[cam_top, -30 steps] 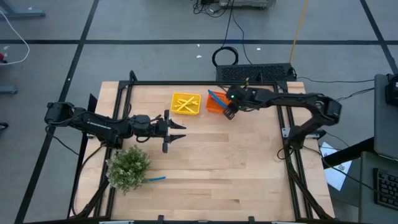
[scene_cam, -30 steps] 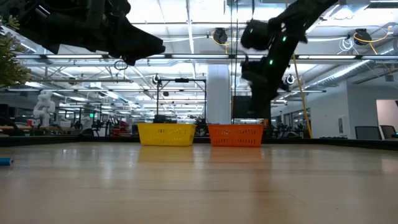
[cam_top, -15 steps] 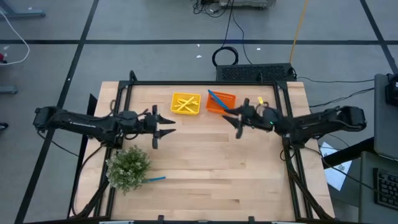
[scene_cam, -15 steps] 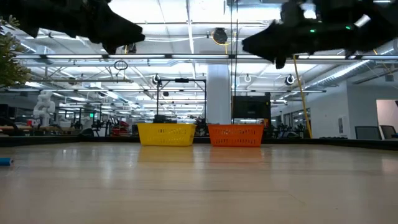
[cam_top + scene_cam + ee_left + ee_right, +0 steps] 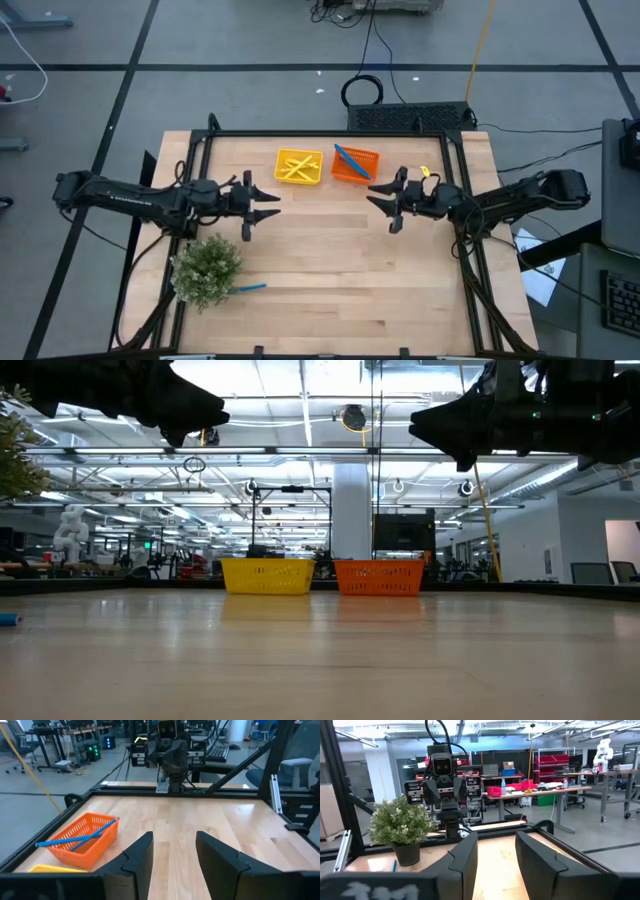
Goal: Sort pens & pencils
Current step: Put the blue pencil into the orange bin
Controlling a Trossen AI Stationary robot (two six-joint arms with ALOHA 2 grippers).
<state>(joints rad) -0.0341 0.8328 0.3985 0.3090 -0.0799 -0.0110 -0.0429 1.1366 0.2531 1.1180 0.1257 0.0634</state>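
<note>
At the upper middle of the high view, yellow pencils (image 5: 297,166) lie in the yellow tray (image 5: 318,171) and blue pens (image 5: 350,159) in the orange tray (image 5: 371,168) beside it. The right gripper (image 5: 385,205), open and empty, hangs just right of and below the orange tray. The left gripper (image 5: 262,205), also open and empty, sits left of centre. One blue pen (image 5: 250,288) lies on the table (image 5: 340,270) at lower left, beside the plant (image 5: 208,268), well apart from both grippers.

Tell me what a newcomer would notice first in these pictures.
Two bright trays sit side by side at the table's far edge: the yellow tray holding yellow sticks and the orange tray holding blue sticks. The left gripper and right gripper hover open, facing each other mid-table. A bushy plant stands near the left front, a blue stick beside it.
</note>
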